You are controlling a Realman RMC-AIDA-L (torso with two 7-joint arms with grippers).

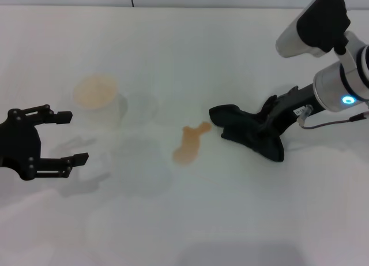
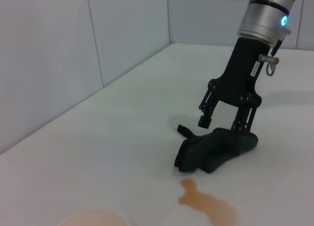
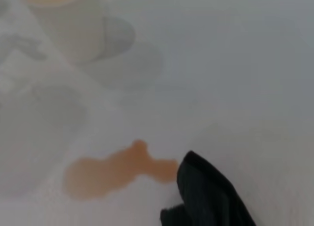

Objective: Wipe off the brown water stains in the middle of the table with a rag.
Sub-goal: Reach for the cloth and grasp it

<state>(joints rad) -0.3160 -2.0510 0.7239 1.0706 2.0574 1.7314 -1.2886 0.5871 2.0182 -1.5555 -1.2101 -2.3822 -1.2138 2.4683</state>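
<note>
Right pincer (image 2: 222, 124), black two-fingered, stands low over the dark, almost black soft cloth rag (image 1: 249, 131). Its fingers are open just above the bunched cloth, so the rag lies loose on the wide plain white tabletop (image 1: 242, 220) rather than lifted; the pincer is likely coming down to grasp it. The fingers stand apart with cloth beneath them, not yet pinched.

The translucent orange-brown liquid blotch (image 1: 189, 144), lobed in outline, lies just ahead of the rag's leading edge on the side away from the pincer's arm; the right wrist view shows cloth and blotch almost touching. Stain looks untouched.

Left pincer (image 1: 64, 136) hovers well apart, fingers spread, near a white paper cup (image 1: 97, 98) with a tan inside.
</note>
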